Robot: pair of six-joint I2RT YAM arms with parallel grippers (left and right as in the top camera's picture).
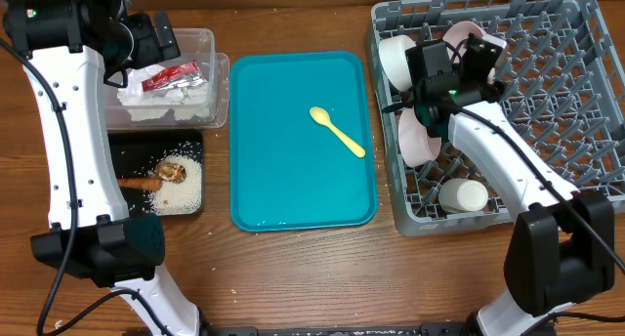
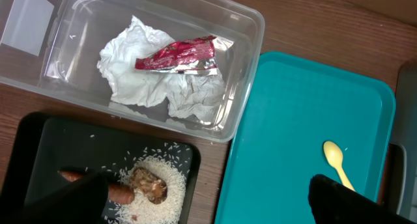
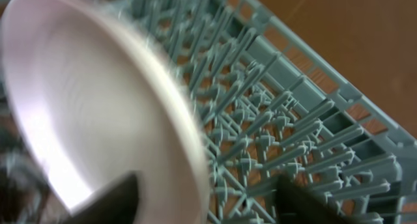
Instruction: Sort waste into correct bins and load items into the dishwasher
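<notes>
Jaws of both arms stand apart: left gripper (image 2: 207, 182) empty; right gripper (image 3: 205, 182) straddling the rim of the plate (image 3: 78, 94); dish rack (image 1: 557, 111) holds that plate on edge, two bowls (image 1: 395, 58), one cup (image 1: 462, 195); teal tray (image 1: 283, 170) carries the spoon (image 1: 337, 131); clear tub (image 1: 223, 87) contains napkin (image 2: 156, 87) and wrapper (image 2: 176, 55); black tray (image 1: 137, 146) holds rice (image 1: 181, 191), carrot (image 1: 137, 183), scraps (image 1: 173, 168); all rest on the tabletop (image 1: 293, 277).

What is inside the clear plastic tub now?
A crumpled white napkin lies in the clear tub, with the red wrapper on top. Anything beneath the napkin is hidden.
</notes>
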